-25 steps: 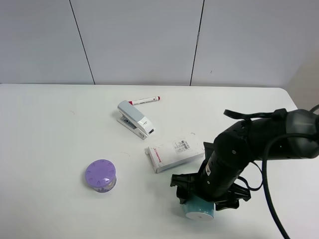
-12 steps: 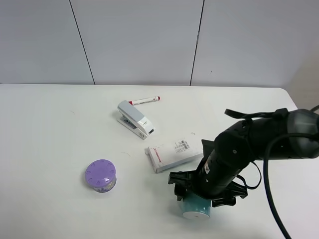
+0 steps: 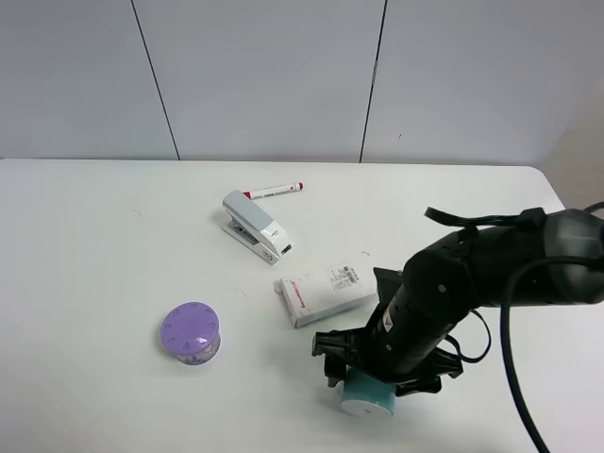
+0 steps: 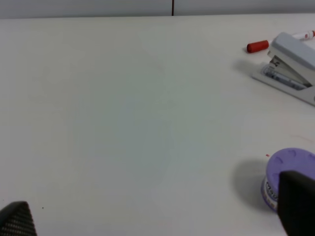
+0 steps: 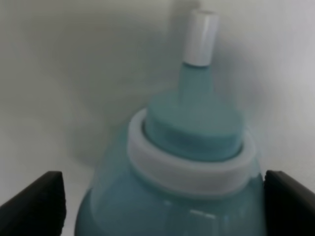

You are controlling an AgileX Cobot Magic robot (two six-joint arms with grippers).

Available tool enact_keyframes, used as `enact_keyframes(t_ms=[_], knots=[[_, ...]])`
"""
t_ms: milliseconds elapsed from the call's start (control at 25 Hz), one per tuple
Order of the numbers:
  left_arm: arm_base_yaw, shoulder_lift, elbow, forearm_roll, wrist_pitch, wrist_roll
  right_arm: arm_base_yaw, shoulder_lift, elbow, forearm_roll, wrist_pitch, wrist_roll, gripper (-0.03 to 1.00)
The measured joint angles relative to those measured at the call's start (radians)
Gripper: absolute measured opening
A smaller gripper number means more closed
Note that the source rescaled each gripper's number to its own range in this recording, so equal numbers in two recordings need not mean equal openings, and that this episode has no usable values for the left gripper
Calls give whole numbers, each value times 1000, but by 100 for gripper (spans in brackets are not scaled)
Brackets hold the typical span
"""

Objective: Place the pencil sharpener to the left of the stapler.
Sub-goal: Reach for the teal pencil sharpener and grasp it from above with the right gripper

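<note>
The teal pencil sharpener is at the near right of the table, its white round end facing the camera, with my right gripper shut on its barrel. In the right wrist view the sharpener fills the frame between the two dark fingers, its small white cap pointing away. The white and grey stapler lies further back, left of centre, well apart from the sharpener. The left wrist view shows the stapler far off. My left gripper stands open over bare table with nothing between its fingers.
A white box with red print lies between the stapler and my right arm. A purple round lidded container stands at the near left. A red-capped marker lies just behind the stapler. The white table stretches to the left.
My right gripper has carried the pencil sharpener a short way to the left. The stapler, box, marker and purple container have stayed where they were.
</note>
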Motion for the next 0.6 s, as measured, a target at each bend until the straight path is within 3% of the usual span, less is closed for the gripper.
enact_keyframes(t_ms=[600], knots=[[0, 0, 0, 0, 0, 0, 0, 0, 0, 39, 8, -10, 34]])
